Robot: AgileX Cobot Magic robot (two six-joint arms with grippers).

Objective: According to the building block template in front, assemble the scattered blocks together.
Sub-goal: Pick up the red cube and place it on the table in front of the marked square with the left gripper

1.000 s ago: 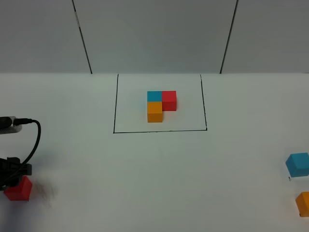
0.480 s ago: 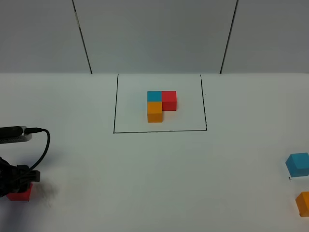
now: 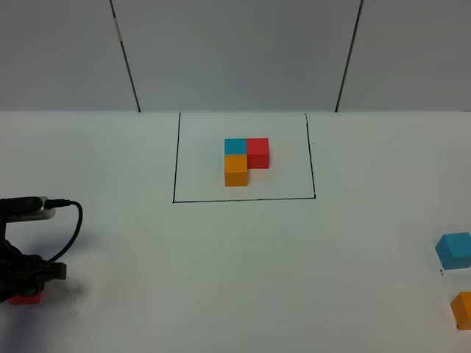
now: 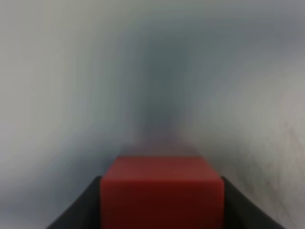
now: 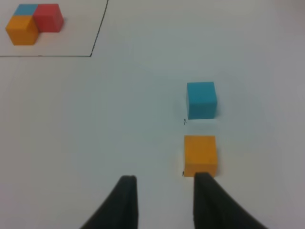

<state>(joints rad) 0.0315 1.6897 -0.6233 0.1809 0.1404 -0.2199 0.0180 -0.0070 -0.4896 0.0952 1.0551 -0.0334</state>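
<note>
Left fingers [image 4: 86, 212] clamp the red cube [image 4: 162, 191] between them; the right gripper [image 5: 165, 179] stands parted and empty, orange cube [image 5: 200, 155] and sky-blue cube [image 5: 201, 99] just ahead. Judged barely begun: no cubes joined yet.

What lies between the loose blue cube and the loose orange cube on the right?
Nothing: only a bare strip of white table separates the blue cube from the orange cube, seen clearly in the right wrist view.
</note>
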